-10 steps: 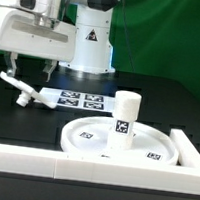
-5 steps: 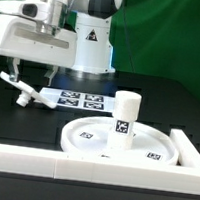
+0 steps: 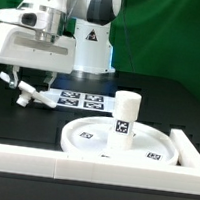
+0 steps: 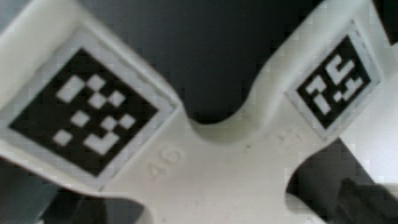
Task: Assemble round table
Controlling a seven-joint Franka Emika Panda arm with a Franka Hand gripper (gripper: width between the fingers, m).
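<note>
Jaws seemingly hover over cross-shaped foot piece (image 4: 214, 160)

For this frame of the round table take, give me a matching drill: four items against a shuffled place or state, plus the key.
Things:
1. leg
2. round disc
3. cross-shaped foot piece
4. marker board

Places or states:
A. lies flat and carries another part
B. rectangular, beyond the disc in the exterior view
C. stands upright
D. of the four, farthest to the exterior view's left

Pairs: 1-C, 2-A, 3-D, 4-B.
</note>
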